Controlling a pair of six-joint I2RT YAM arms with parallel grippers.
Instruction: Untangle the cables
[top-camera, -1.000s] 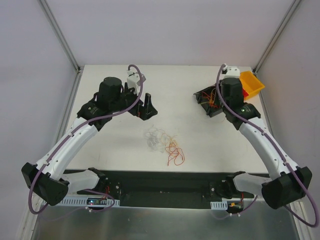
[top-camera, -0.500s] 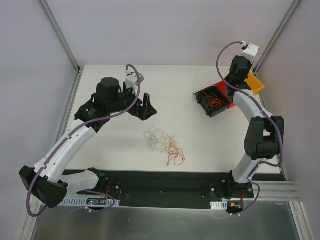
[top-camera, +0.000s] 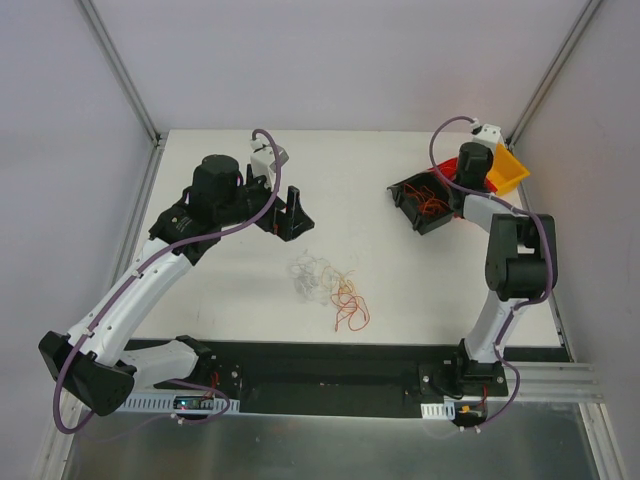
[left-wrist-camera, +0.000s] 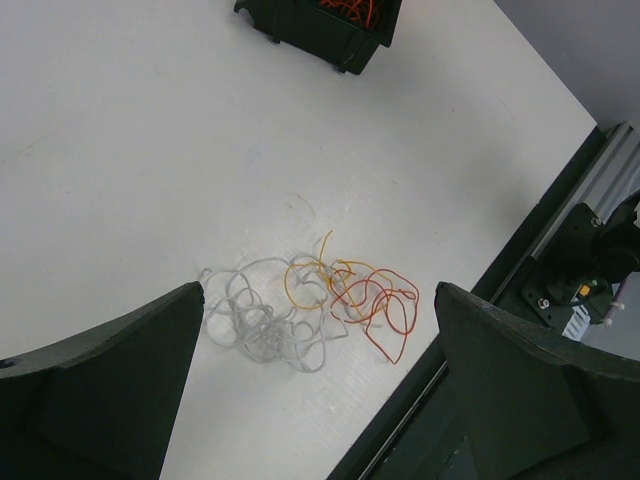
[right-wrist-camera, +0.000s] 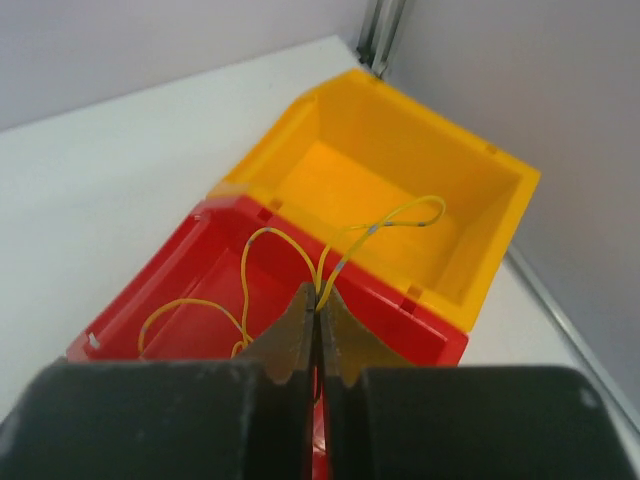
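— While looking down from overhead, any sight of the cables (top-camera: 328, 288)?
— Yes: lying loose on the counter (top-camera: 420, 290), close to the middle of its near edge. Whitish curls on the left side of the tangle, yellowish in the middle, orange on the right and nearest that edge.
— And the left tool (top-camera: 284, 214)?
— Hanging above the counter, farther from the near edge than the tangle and more toward the left edge, apart from it. Spread wide, gripping nothing. From its wrist view, framing the whole tangle between both fingers (left-wrist-camera: 100, 390).
— The right tool (right-wrist-camera: 318, 300)?
— Up by the far right corner, pinched tight on a thin yellow strand (right-wrist-camera: 385, 222). Arching over a red bin (right-wrist-camera: 425, 325) and a yellow bin (right-wrist-camera: 450, 160), set touching side by side.
— Anything nearby?
— A black bin (top-camera: 412, 200) just beside the red one, holding more orange wire (top-camera: 430, 203).
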